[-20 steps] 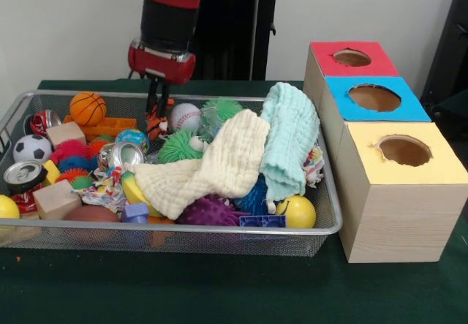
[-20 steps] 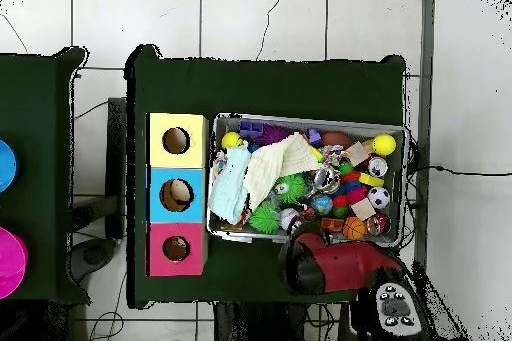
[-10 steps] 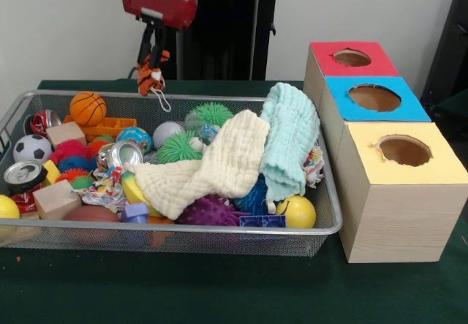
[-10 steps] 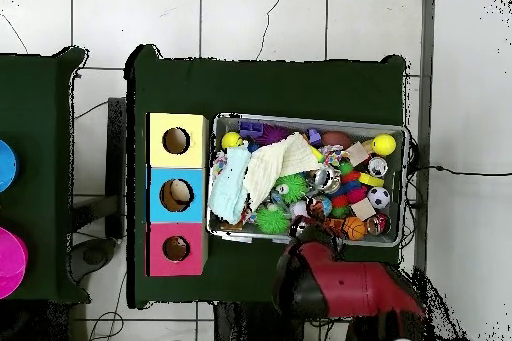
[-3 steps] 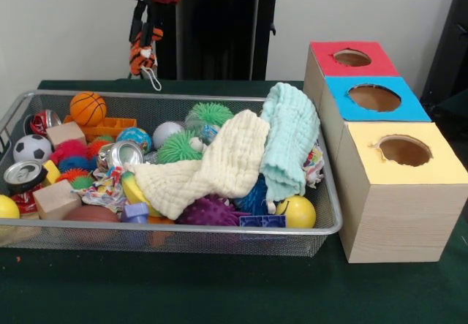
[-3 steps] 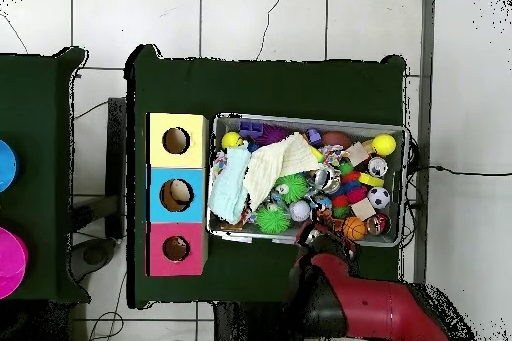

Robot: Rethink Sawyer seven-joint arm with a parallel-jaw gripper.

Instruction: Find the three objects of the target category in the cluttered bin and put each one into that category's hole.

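Closest is my silver wire mesh bin (image 5: 322, 230), full of toys. A cream knitted cloth (image 5: 219, 167) and a pale green cloth (image 5: 291, 137) lie on top. Beside the bin stand a yellow box with a hole (image 5: 402, 192), then a blue box (image 5: 374, 99), then a red box (image 5: 352, 58). Farthest, just above the bin's far rim, my claw (image 5: 145, 35) squeezes a small orange striped tiger toy (image 5: 144, 52).

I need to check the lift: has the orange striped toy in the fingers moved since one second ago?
Yes. The orange striped toy has risen with the gripper, from among the clutter to above the wire bin's far rim.
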